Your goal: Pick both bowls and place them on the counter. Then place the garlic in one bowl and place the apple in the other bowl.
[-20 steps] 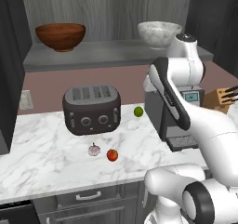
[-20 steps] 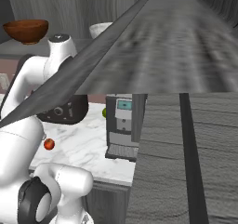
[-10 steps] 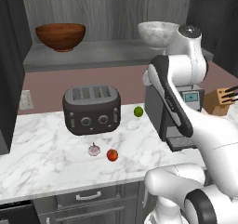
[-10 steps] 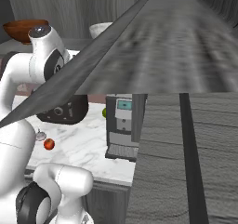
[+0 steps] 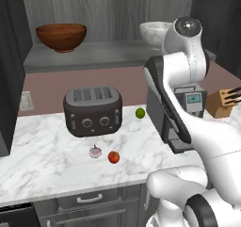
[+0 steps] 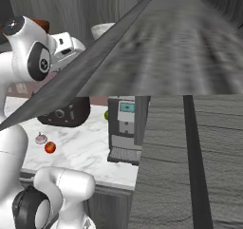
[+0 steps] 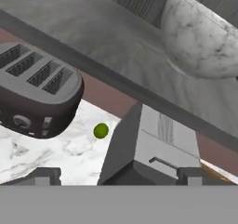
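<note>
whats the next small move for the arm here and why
Probably ease the open fingers up and forward toward the rim of the white marbled bowl. Both bowls are on the grey shelf, the brown wooden bowl farther left, and the hand view already faces the marbled one. The garlic and apple wait on the counter.

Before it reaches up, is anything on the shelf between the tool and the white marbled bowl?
Nothing visible blocks it. In the hand view the white bowl sits alone on the grey shelf, bare shelf before it. The coffee machine and toaster stand lower, on the counter.
</note>
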Controlling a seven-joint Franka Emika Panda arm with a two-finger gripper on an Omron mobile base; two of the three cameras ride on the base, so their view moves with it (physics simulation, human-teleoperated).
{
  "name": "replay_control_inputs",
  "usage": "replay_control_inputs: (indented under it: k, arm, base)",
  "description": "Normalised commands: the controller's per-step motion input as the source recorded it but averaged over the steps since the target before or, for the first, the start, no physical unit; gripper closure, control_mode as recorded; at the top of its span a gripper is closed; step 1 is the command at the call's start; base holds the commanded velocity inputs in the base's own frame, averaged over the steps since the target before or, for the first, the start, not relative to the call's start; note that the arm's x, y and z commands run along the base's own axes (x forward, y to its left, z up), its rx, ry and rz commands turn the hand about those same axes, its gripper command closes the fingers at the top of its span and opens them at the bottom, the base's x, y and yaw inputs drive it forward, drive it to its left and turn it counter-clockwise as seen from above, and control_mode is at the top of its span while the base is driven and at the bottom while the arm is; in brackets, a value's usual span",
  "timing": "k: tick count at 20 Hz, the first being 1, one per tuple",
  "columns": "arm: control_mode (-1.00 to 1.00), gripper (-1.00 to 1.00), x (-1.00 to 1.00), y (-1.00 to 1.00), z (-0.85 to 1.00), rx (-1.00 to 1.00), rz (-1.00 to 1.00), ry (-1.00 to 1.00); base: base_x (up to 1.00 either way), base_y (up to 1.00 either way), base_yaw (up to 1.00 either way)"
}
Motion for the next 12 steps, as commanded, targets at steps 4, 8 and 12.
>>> replay_control_inputs:
  k: [4, 8, 12]
  arm:
    - [-1.00, -1.00, 0.16, -0.03, 0.53, -0.17, 0.04, -0.03]
    - [-1.00, -1.00, 0.40, -0.08, 0.41, -0.20, 0.01, 0.00]
    - [-1.00, -1.00, 0.43, -0.13, 0.24, -0.20, 0.00, 0.00]
  base:
    - [0.00, 0.00, 0.00]
    - [0.00, 0.00, 0.00]
    - [0.00, 0.00, 0.00]
